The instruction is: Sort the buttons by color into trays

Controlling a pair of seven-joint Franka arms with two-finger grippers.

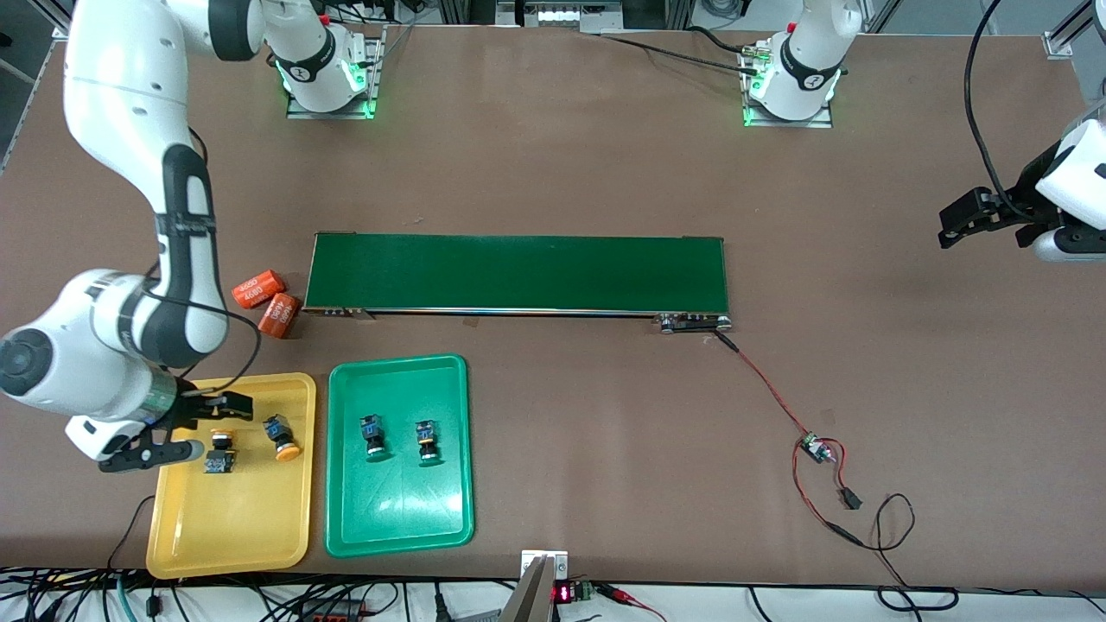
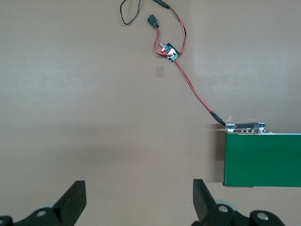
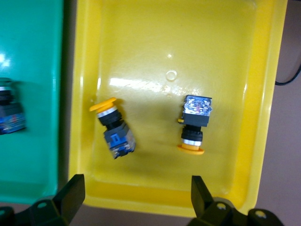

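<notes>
**Desk:** A brown tabletop, two Franka arms, a long dark-green conveyor belt [image 1: 517, 273] across the middle. What is the right pincer doing?

**Photographer:** The right gripper [image 1: 186, 425] hangs low over the yellow tray [image 1: 173, 536], at its end toward the belt. Its fingers stand apart and empty, touching nothing. Directly below the spread fingers lies one yellow-capped button [image 3: 194, 122] on its side; the second yellow-capped button [image 3: 114, 128] lies just beside it, also toppled, toward the green tray [image 1: 346, 518].

**Desk:** And the green ones?

**Photographer:** Both green-capped buttons [image 1: 372, 434] lie in the green tray, next to the one under the pincer, side by side but not touching. By the look of it, all four sit with their own colour and the sort is finished or nearly so.

**Desk:** How would these things handle, if one needed moving?

**Photographer:** I would judge them light, rigid plastic parts, not fragile. The round cap is smooth and could roll or slip between the pads; the blocky black-and-blue body offers flat sides, so that is the place to pinch. The glossy tray floor may let one slide if nudged.

**Desk:** The other arm?

**Photographer:** The left gripper [image 1: 989, 218] waits high over bare table off the belt's end, fingers apart and empty. Below it are only a small circuit board [image 2: 168, 51] on red wire and the belt's corner. Two orange cylinders [image 1: 270, 302] lie by the belt's opposite end, near the right arm.
</notes>
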